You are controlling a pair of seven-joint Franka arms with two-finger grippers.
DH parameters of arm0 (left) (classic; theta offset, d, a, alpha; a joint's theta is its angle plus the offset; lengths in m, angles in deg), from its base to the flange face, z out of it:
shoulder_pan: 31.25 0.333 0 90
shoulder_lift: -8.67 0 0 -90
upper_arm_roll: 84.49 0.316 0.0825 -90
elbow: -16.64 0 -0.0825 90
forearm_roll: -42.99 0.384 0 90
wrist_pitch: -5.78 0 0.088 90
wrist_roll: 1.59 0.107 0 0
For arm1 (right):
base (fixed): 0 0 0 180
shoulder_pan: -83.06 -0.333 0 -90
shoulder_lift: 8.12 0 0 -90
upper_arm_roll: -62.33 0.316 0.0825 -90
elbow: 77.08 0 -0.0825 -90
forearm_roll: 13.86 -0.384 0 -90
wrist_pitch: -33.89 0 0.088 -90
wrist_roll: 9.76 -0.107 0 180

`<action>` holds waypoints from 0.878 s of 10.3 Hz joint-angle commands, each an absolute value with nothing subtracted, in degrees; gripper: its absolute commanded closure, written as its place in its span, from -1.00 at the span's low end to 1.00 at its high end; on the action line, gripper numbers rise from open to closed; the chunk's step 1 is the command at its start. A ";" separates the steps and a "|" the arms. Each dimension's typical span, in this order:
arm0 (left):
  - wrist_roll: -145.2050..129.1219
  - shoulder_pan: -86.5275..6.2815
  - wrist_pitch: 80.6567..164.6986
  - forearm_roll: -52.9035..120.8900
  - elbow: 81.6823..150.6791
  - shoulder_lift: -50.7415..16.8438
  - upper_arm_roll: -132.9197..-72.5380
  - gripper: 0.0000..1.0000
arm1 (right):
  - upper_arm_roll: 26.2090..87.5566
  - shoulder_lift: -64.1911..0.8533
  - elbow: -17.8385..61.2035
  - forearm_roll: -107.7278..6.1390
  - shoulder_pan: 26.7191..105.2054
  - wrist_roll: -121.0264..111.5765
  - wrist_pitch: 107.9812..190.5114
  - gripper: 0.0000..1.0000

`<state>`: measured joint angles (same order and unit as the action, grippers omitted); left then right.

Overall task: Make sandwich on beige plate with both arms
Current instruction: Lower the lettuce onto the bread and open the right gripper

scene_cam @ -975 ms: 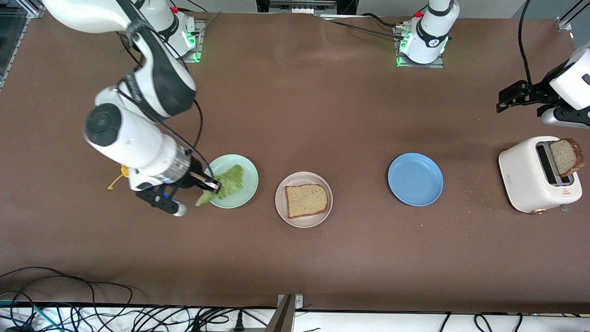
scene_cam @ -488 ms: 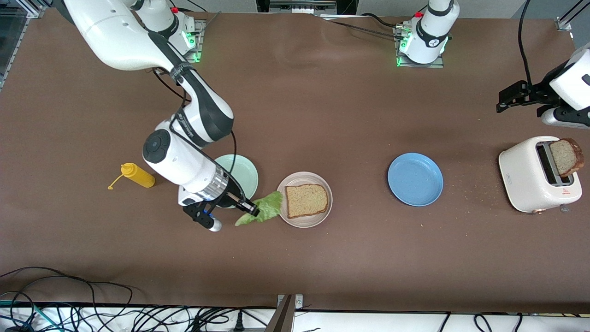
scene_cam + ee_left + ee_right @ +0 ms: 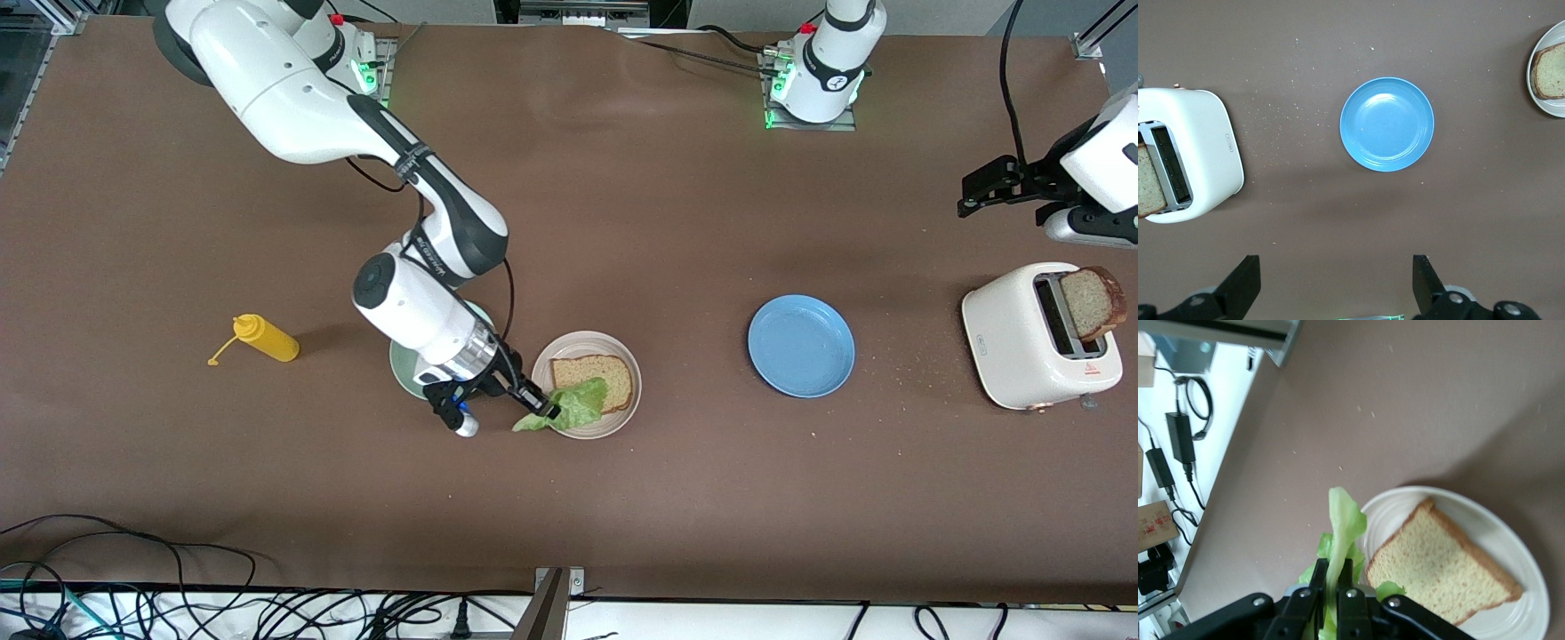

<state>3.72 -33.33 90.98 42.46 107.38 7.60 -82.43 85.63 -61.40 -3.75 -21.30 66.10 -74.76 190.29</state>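
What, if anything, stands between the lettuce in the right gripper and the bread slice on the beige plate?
Nothing visible does. The right gripper holds the lettuce over the rim of the beige plate, already overlapping the bare bread slice. The left gripper waits open near the toaster.

right gripper (image 3: 540, 408): clamped, low | left gripper (image 3: 978, 191): spread, apparently waiting

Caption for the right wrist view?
Right gripper holds lettuce over the beige plate's rim, beside the bread slice.

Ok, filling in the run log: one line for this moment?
right gripper: shut on lettuce leaf, over beige plate | left gripper: open, waiting above toaster
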 commanded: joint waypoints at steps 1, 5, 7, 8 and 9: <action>4.91 -33.45 89.71 43.51 105.85 7.18 -82.47 -1.00 | 85.89 -64.10 -6.15 -22.47 64.43 -80.66 191.39 1.00; 4.91 -33.45 89.71 43.51 105.85 7.18 -82.47 -1.00 | 86.59 -66.91 -6.24 -22.91 63.90 -80.34 191.56 1.00; 5.00 -33.45 89.71 43.51 105.85 7.18 -82.47 -1.00 | 86.59 -67.62 -6.15 -23.18 63.72 -80.33 192.97 1.00; 5.00 -33.45 89.71 43.51 105.85 7.18 -82.47 -1.00 | 86.59 -67.79 -6.15 -23.18 63.72 -80.33 192.97 1.00; 5.00 -33.45 89.71 43.51 105.85 7.18 -82.47 -1.00 | 86.50 -67.97 -6.15 -22.74 63.72 -80.07 192.97 1.00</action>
